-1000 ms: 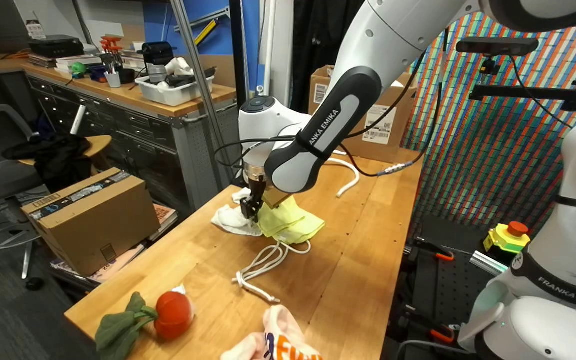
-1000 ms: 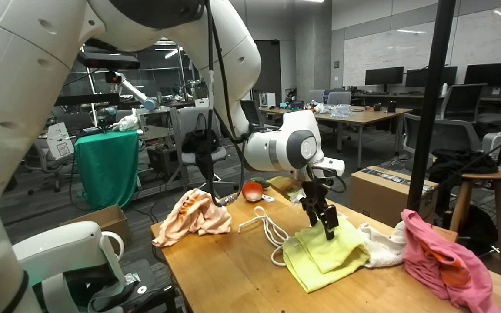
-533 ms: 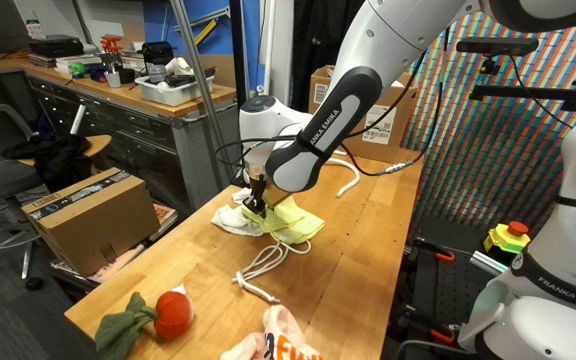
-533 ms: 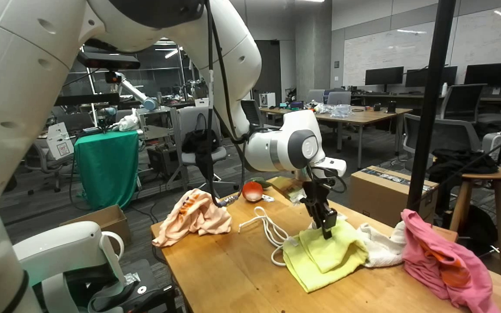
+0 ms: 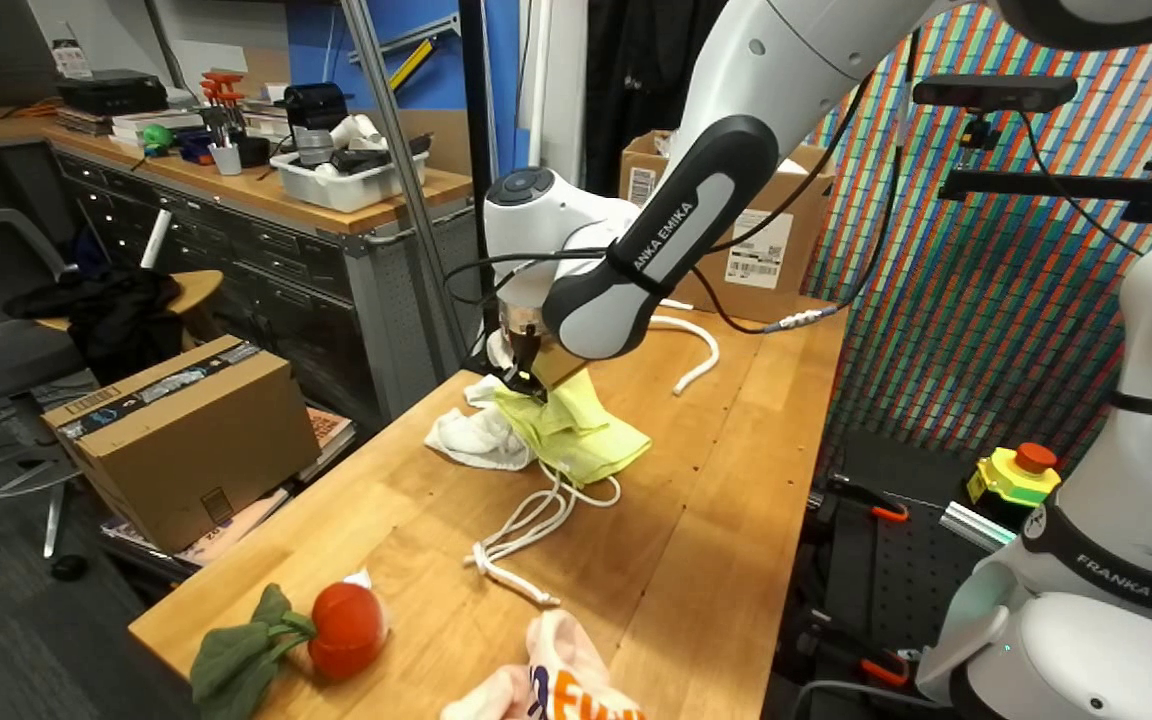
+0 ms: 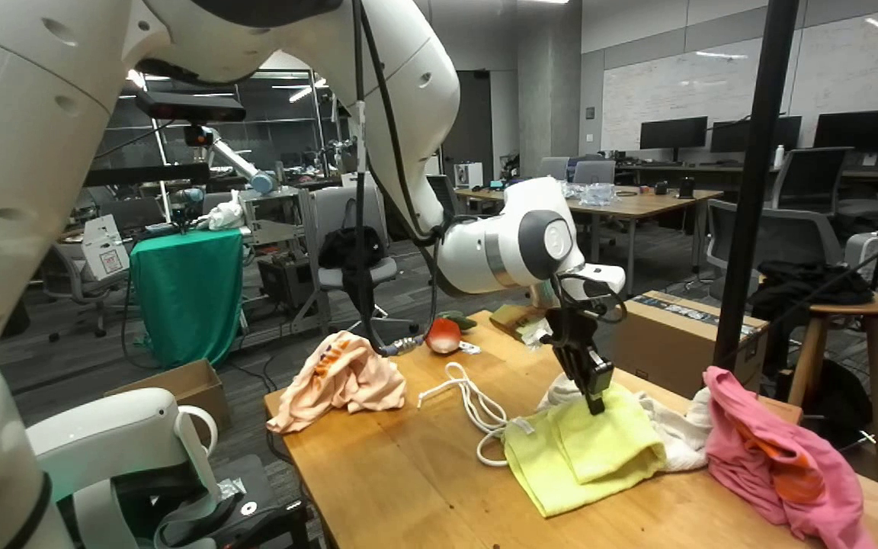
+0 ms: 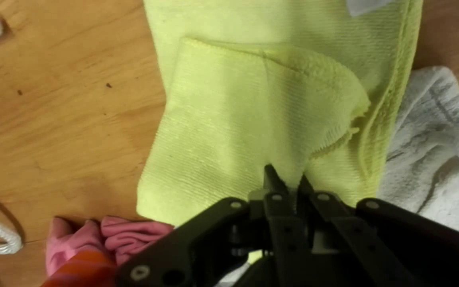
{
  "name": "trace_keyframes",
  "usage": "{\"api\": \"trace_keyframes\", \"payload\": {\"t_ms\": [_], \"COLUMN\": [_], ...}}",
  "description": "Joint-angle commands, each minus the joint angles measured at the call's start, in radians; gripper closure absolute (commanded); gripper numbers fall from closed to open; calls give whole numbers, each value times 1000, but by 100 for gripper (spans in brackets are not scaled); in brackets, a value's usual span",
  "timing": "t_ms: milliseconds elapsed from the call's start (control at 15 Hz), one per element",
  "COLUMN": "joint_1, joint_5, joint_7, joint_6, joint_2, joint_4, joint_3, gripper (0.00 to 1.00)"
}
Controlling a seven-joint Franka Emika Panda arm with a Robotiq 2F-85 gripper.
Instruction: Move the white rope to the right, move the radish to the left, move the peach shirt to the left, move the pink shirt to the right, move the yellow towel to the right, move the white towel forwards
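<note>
Claw (image 7: 286,175) and yellow towel (image 7: 221,131) meet in the wrist view: the two tips stand close together, a fold of the cloth pinched between them. The white towel (image 7: 452,191) lies on the right, the pink shirt (image 7: 130,235) at lower left.

In an exterior view, a white bin (image 5: 356,188) on the workbench (image 5: 448,187) holds a jumble of black, grey and white items (image 5: 358,160); a white cup (image 5: 226,161) near it holds upright tools (image 5: 220,118). A taped cardboard box (image 5: 186,450) sits beside the table (image 5: 706,560), contents hidden. The arm (image 5: 686,215) slopes down from upper right, bending so that the claw points down onto the yellow towel. The radish (image 5: 348,632) lies at the table's near end; the white rope (image 5: 486,557) reaches the towel's edge.

In an exterior view, a brown carton (image 6: 180,379) stands low, left of the table; its inside cannot be made out. The arm arches in from the left, the claw tilted, tips leaning right. The peach shirt (image 6: 347,381) lies crumpled at the table's left end.
</note>
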Motion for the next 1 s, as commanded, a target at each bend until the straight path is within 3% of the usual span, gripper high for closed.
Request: {"api": "trace_keyframes", "payload": {"t_ms": [0,467,733,933], "joint_1": [21,-4,-64,-124], "joint_5": [-97,-369,-510,-539], "joint_7": [74,256,379,431], "joint_6": [-64,-261,-362,-404], "joint_2": [-84,-246,-360,-459], "joint_4": [-29,-99,-166,-229], "joint_3": [-38,-18,46,107], "gripper": [95,96,96,96]}}
